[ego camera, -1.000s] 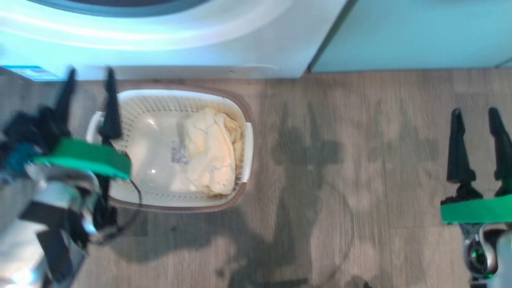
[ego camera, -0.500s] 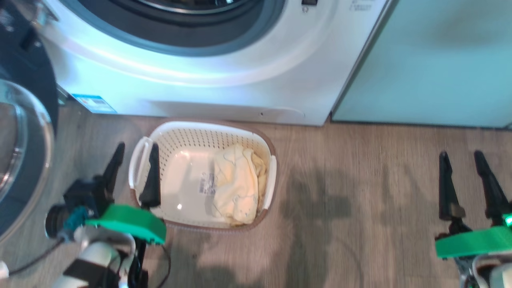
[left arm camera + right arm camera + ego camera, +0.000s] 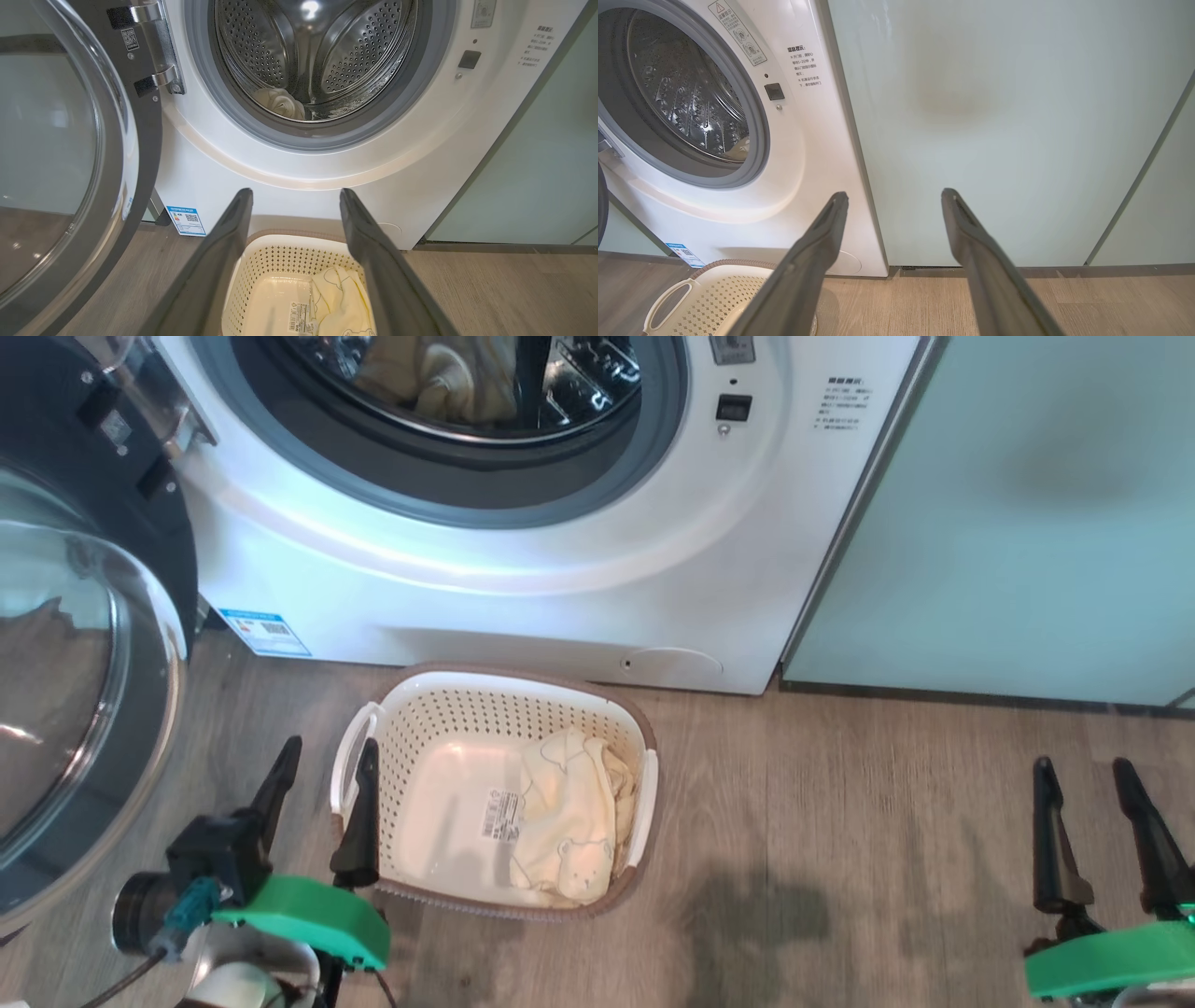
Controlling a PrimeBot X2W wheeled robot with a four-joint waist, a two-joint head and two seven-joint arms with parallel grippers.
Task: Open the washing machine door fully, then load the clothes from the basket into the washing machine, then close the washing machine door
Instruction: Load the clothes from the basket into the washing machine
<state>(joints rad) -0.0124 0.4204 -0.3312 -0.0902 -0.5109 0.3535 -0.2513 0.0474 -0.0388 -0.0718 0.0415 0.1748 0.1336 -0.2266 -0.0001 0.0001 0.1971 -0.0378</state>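
Note:
The washing machine [image 3: 579,569] [image 3: 420,186] [image 3: 808,154] stands with its door [image 3: 84,644] [image 3: 70,154] swung wide to the left. One pale yellow garment [image 3: 439,373] [image 3: 280,102] lies in the steel drum. Another pale yellow garment [image 3: 569,821] [image 3: 343,303] lies at the right of the cream basket [image 3: 439,709] [image 3: 266,261] [image 3: 710,298] on the floor before the machine. My left gripper [image 3: 327,761] [image 3: 294,193] is open and empty over the basket's left handle. My right gripper [image 3: 1083,765] [image 3: 894,193] is open and empty, far right over the floor.
Pale green cabinet panels [image 3: 1027,523] [image 3: 994,130] stand right of the machine. A wood-look floor [image 3: 840,859] stretches between the basket and my right gripper. A small blue sticker [image 3: 264,632] [image 3: 186,220] is on the machine's lower left front.
The head camera has tilted upward, bringing the drum opening and the door into view. The left gripper sits a little higher beside the basket; both grippers stay open.

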